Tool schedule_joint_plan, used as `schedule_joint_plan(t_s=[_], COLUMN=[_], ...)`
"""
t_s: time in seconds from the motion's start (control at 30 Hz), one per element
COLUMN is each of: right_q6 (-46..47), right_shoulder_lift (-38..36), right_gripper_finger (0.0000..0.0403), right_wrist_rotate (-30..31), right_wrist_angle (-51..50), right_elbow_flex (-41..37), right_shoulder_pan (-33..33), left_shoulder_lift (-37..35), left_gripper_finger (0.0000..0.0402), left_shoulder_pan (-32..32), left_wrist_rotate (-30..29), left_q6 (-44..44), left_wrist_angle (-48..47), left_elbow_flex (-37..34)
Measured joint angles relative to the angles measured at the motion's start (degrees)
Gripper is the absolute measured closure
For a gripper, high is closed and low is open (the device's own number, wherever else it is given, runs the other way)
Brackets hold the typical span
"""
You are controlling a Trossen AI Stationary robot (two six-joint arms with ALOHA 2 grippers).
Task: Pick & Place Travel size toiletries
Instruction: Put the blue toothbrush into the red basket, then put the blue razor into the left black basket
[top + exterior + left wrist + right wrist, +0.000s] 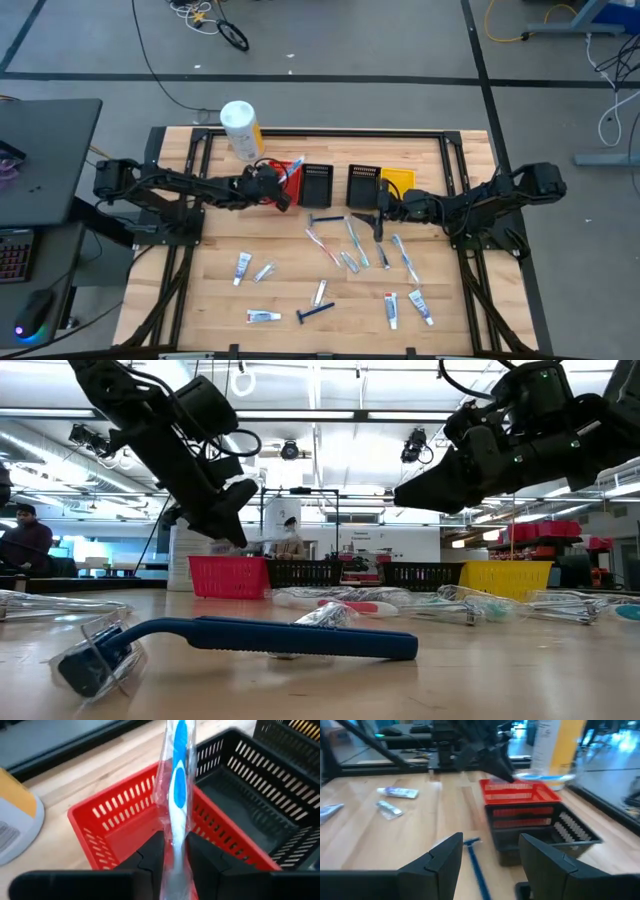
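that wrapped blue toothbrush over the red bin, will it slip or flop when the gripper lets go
Probably slippery: the toothbrush sits in glossy clear wrap between the left gripper's fingers. It looks stiff, standing straight above them without drooping. Being thin and likely light, it may bounce or catch on the red bin's rim.

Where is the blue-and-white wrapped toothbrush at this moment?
The blue-and-white wrapped toothbrush is between the fingers of the left pincer, above the red slotted plastic bin, beside the black slotted bin.
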Motion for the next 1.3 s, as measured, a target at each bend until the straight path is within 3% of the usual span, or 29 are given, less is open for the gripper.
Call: schedule_joint_plan(t_s=[0.4,0.53,0.7,0.87,1.1,1.3], right_q6=[2.03,2.56,3.86,2.28,2.44,3.38], right_shoulder_lift=[1.22,4.26,9.69,14.27,18.70,21.82], right_gripper_finger=[0.0199,0.0199,0.0199,0.0199,0.0199,0.0199], right_wrist_rotate=[-1.31,-3.77,-3.68,-3.70,-0.83,2.46], right_wrist_angle=[-2.74,-5.85,-10.02,-21.18,-36.39,-38.05], right_elbow_flex=[3.12,6.52,12.70,20.55,27.80,28.20], right_shoulder_pan=[-0.32,-0.21,1.07,3.02,3.31,2.69], left_shoulder_lift=[0.00,-0.04,-0.04,-0.07,-0.09,-0.09], left_gripper_finger=[0.0236,0.0235,0.0242,0.0251,0.0255,0.0255], left_shoulder_pan=[0.07,-0.93,-4.00,-8.08,-13.15,-16.23], left_wrist_rotate=[-0.18,0.40,6.10,7.54,11.10,10.44], left_q6=[2.10,4.08,7.62,11.20,10.08,10.21], left_wrist_angle=[1.01,3.15,11.53,17.73,14.88,14.11], left_elbow_flex=[0.15,0.22,0.24,0.27,0.29,0.29])
